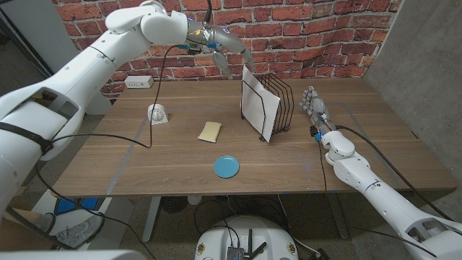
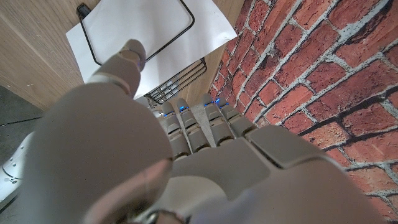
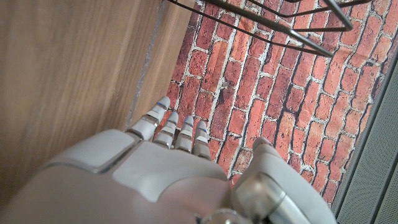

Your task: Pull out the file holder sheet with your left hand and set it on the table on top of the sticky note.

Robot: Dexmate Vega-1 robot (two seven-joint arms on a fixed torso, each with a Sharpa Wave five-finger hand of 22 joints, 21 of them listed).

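Left robot hand (image 1: 220, 47) empty, fingers apart, above sheet (image 1: 258, 108) in file holder (image 1: 278, 101)

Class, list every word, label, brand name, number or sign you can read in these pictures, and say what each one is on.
None can be read.
White sheet in the black wire file holder: its visible face is blank.
Yellow sticky note: no writing visible.
Blue disc: plain.
Small white object on the table's left side: too small to read any marking.
White wall outlet: no legible text.
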